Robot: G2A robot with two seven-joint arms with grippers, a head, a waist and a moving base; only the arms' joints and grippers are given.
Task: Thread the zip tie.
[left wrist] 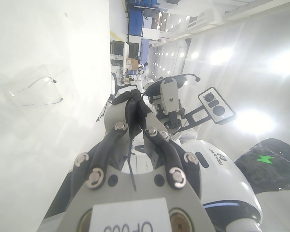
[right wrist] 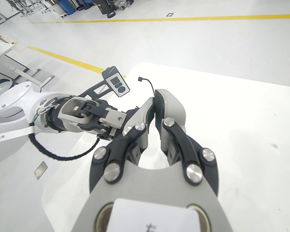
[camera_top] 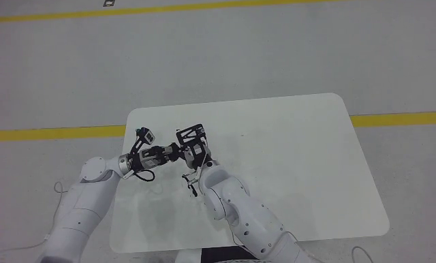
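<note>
A thin black zip tie [right wrist: 149, 85] is held above the white table [camera_top: 306, 161], near its left side. My right gripper [right wrist: 155, 96] is shut on the strap. The short free end curves up from its fingertips to the small square head [right wrist: 140, 78]. My left gripper [left wrist: 133, 97] faces the right one tip to tip and is shut on the tail. That tail [left wrist: 131, 170] runs back between its fingers toward the wrist. In the top view the left gripper [camera_top: 170, 152] and right gripper [camera_top: 185, 154] meet. The head [left wrist: 197, 79] pokes out beyond the right gripper.
The table's wide right part [camera_top: 313, 195] lies bare. Its left edge [camera_top: 129, 147] is close to the grippers. A looped black braided cable [right wrist: 62, 156] hangs under the left wrist. Yellow floor lines [camera_top: 61, 132] run beyond the table.
</note>
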